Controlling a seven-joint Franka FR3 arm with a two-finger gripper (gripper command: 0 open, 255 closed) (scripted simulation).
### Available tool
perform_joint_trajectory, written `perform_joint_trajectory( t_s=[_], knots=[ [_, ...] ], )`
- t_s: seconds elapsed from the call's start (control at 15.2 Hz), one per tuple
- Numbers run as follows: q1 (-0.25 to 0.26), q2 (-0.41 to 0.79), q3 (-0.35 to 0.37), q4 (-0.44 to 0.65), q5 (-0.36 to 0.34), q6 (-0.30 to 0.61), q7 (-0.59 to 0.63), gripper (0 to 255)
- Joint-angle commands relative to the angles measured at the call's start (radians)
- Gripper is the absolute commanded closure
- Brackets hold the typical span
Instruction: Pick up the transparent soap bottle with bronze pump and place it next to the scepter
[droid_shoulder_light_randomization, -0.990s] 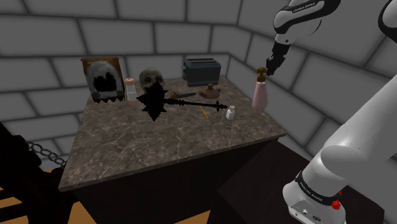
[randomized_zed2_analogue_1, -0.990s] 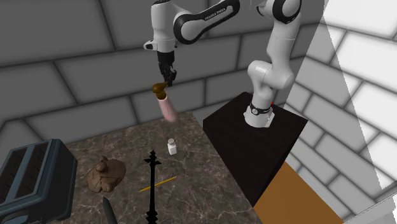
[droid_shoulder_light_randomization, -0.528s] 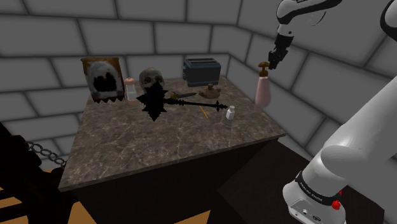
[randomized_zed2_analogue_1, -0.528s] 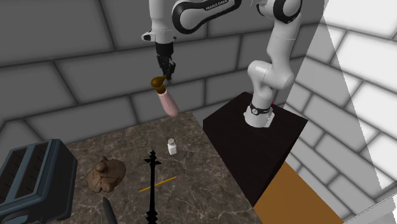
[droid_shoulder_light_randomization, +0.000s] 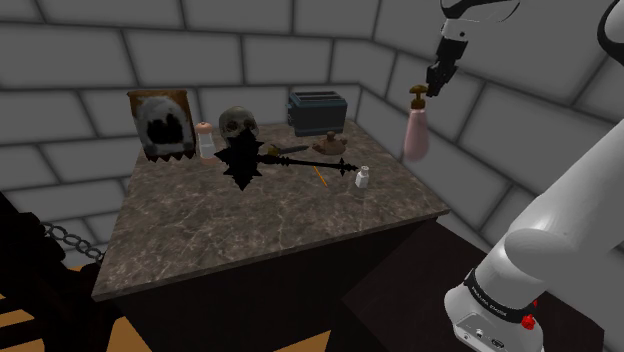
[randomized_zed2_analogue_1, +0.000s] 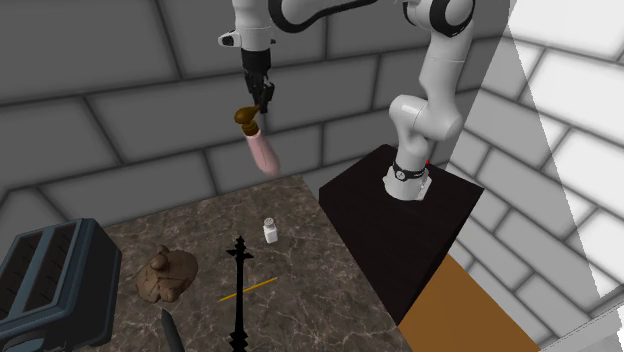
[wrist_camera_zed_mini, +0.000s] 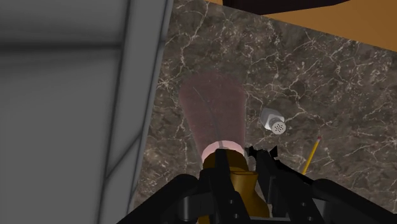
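Note:
A pale pink see-through soap bottle (droid_shoulder_light_randomization: 417, 134) with a bronze pump (droid_shoulder_light_randomization: 417, 94) hangs in the air above the table's edge, at the shoulder view's right. My gripper (droid_shoulder_light_randomization: 435, 86) is shut on the pump. In the second exterior view the bottle (randomized_zed2_analogue_1: 263, 155) tilts below the gripper (randomized_zed2_analogue_1: 262, 101), in front of the wall. In the wrist view the fingers (wrist_camera_zed_mini: 219, 167) clasp the pump (wrist_camera_zed_mini: 238, 184), and the bottle (wrist_camera_zed_mini: 213, 118) points down at the marble. The black scepter (droid_shoulder_light_randomization: 244, 166) lies on the table (droid_shoulder_light_randomization: 250, 230) beside a skull; its shaft (randomized_zed2_analogue_1: 238, 290) also crosses the second exterior view.
On the marble table stand a skull (droid_shoulder_light_randomization: 238, 124), a framed picture (droid_shoulder_light_randomization: 160, 125), a toaster (droid_shoulder_light_randomization: 318, 111), a small shaker (droid_shoulder_light_randomization: 362, 177), a brown lump (randomized_zed2_analogue_1: 165, 277) and a yellow pencil (randomized_zed2_analogue_1: 247, 290). Block walls enclose the table. My dark stand (randomized_zed2_analogue_1: 400, 230) adjoins it.
The gripper has risen with the bottle, which now hangs higher above the table's edge. Nothing on the table has moved.

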Motion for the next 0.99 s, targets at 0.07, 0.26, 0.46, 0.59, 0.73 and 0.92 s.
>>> perform_joint_trajectory(
  t_s=[0.07, 0.26, 0.46, 0.59, 0.73, 0.92],
  knots=[
    [0.000, 0.002, 0.000, 0.043, 0.002, -0.040, -0.001, 255],
    [0.001, 0.009, 0.000, 0.089, 0.005, -0.082, -0.003, 255],
    [0.001, 0.018, -0.001, 0.139, 0.010, -0.123, -0.006, 255],
    [0.001, 0.025, -0.003, 0.174, 0.013, -0.152, -0.009, 255],
    [0.000, 0.034, -0.004, 0.210, 0.018, -0.180, -0.012, 255],
    [-0.001, 0.050, -0.007, 0.268, 0.026, -0.224, -0.017, 255]
  ],
)
